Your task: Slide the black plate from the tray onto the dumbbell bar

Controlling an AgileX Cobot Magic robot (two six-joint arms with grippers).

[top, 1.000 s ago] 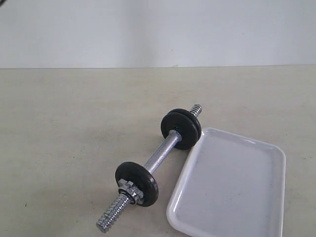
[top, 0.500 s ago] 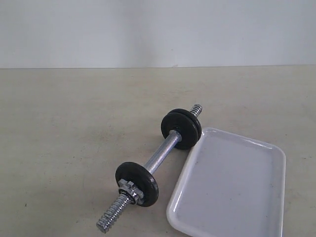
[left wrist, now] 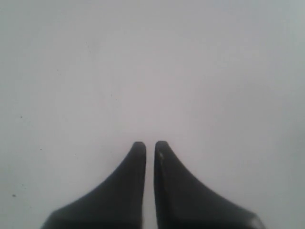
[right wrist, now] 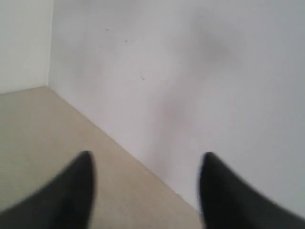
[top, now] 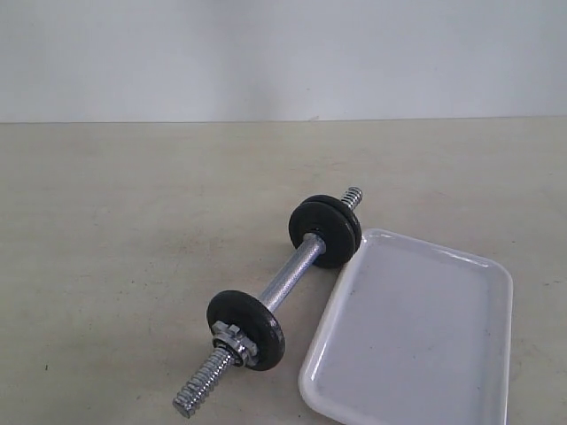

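Observation:
The dumbbell bar (top: 292, 273) lies slantwise on the beige table, just left of the white tray (top: 416, 336), whose inside is bare. Two black plates (top: 325, 230) sit side by side on the bar's far end. A third black plate (top: 246, 329) sits on the near end, with a silver star nut (top: 232, 339) against it. Neither gripper shows in the exterior view. My left gripper (left wrist: 149, 145) is shut with nothing between its fingers, facing a plain pale surface. My right gripper (right wrist: 147, 164) is partly open and closing and holds nothing, over the table beside a wall.
A pale wall (top: 283, 57) runs along the back of the table. In the right wrist view the same kind of wall (right wrist: 190, 86) meets the beige tabletop (right wrist: 43, 124) close ahead of the fingers. The tray's near end runs off the exterior view's bottom edge.

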